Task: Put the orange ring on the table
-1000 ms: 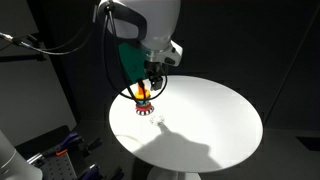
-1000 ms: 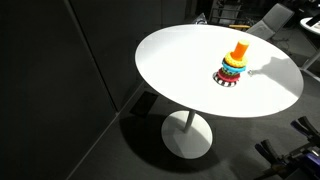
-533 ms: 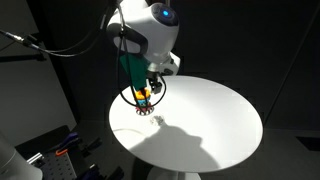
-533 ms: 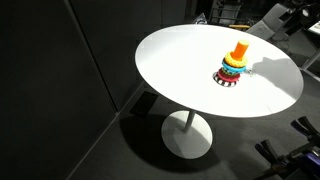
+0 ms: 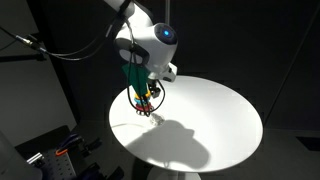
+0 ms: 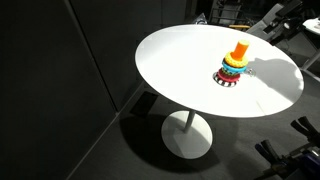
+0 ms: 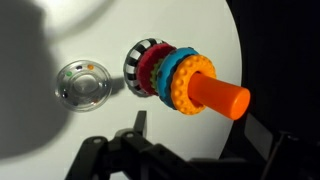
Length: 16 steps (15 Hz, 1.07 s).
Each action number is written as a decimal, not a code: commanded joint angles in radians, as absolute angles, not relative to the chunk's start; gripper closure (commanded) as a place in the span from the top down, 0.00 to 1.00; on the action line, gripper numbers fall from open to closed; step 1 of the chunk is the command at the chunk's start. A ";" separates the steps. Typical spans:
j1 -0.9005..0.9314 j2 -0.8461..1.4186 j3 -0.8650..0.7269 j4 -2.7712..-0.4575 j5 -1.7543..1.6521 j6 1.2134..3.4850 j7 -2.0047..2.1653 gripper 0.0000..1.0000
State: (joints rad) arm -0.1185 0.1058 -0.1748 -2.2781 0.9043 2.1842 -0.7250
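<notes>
The orange ring (image 7: 188, 84) is the top ring of a stacking toy, on a smooth orange peg (image 7: 222, 98). Below it sit blue, green and red rings and a black-and-white striped base. The toy stands on the white round table (image 7: 200, 30) and shows in both exterior views (image 5: 143, 108) (image 6: 233, 66). My gripper (image 7: 200, 125) is open and empty, with its fingers above and to one side of the toy, not touching it. In an exterior view the gripper (image 5: 147, 96) seems to hang just above the toy.
A small clear round dish (image 7: 84, 85) lies on the table next to the toy's base. The table top (image 5: 215, 115) (image 6: 180, 60) is ringed by dark floor and dark walls. Cables and equipment sit at the frame edges (image 5: 60, 150).
The arm has swung its wrist over and come lower and closer to the stacking toy. The toy and its rings have not moved.
</notes>
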 commanded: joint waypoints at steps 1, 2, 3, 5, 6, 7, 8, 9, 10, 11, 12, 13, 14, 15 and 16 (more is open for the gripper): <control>-0.137 0.153 -0.144 -2.237 0.951 2.183 -0.791 1.00; -0.138 0.161 -0.139 -2.233 0.957 2.181 -0.802 1.00; -0.139 0.170 -0.135 -2.228 0.964 2.179 -0.813 1.00; -0.139 0.187 -0.128 -2.220 0.975 2.179 -0.838 1.00; -0.140 0.195 -0.125 -2.216 0.981 2.180 -0.846 1.00; -0.140 0.203 -0.122 -2.213 0.985 2.180 -0.855 1.00; -0.140 0.213 -0.119 -2.208 0.988 2.182 -0.862 1.00; -0.142 0.221 -0.117 -2.205 0.990 2.182 -0.869 1.00; -0.142 0.229 -0.114 -2.201 0.991 2.183 -0.871 1.00; -0.143 0.235 -0.113 -2.198 0.991 2.183 -0.874 1.00; -0.143 0.241 -0.111 -2.195 0.991 2.183 -0.877 1.00; -0.144 0.246 -0.109 -2.193 0.991 2.183 -0.880 1.00; -0.144 0.250 -0.107 -2.192 0.991 2.183 -0.882 1.00; -0.145 0.253 -0.105 -2.190 0.991 2.183 -0.884 0.83; -0.145 0.256 -0.104 -2.189 0.990 2.183 -0.885 0.76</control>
